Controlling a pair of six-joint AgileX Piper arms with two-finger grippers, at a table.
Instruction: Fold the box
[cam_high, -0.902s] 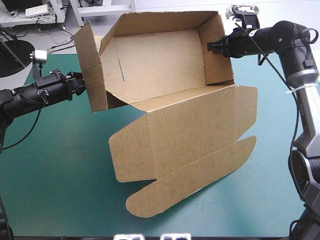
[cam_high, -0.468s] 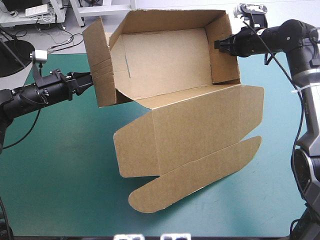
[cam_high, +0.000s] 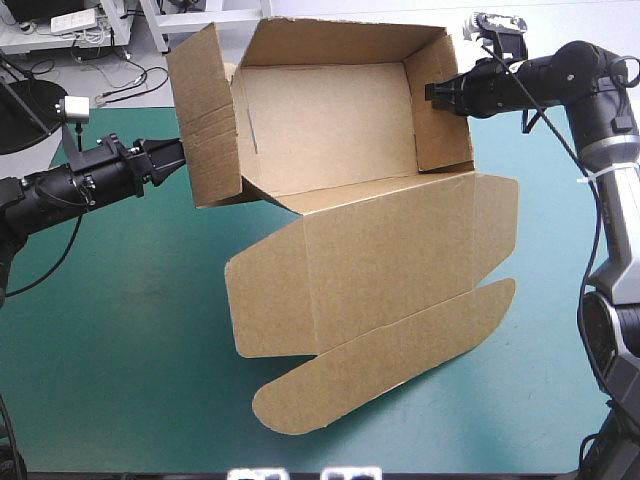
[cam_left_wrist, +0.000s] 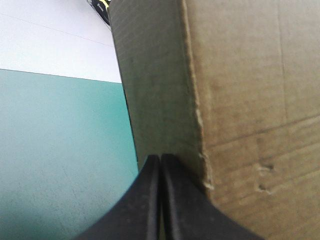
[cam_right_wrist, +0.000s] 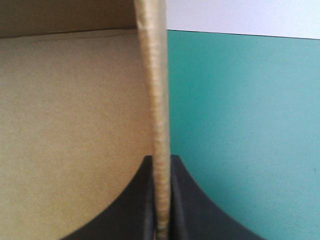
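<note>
Overlying teal-green cover (cam_high: 120, 330): open box (cam_high: 380, 250)

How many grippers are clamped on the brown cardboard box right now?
1. The left gripper, black fingers shut, pushes against the left end wall of the brown cardboard box. The right gripper pinches the right end wall, with the board between its fingers.

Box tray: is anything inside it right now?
Nothing visible inside the box: only bare brown board and a slit near its left wall. The raised left wall, pushed by the left gripper, covers the inner corner behind it, so that part cannot be checked.
</note>
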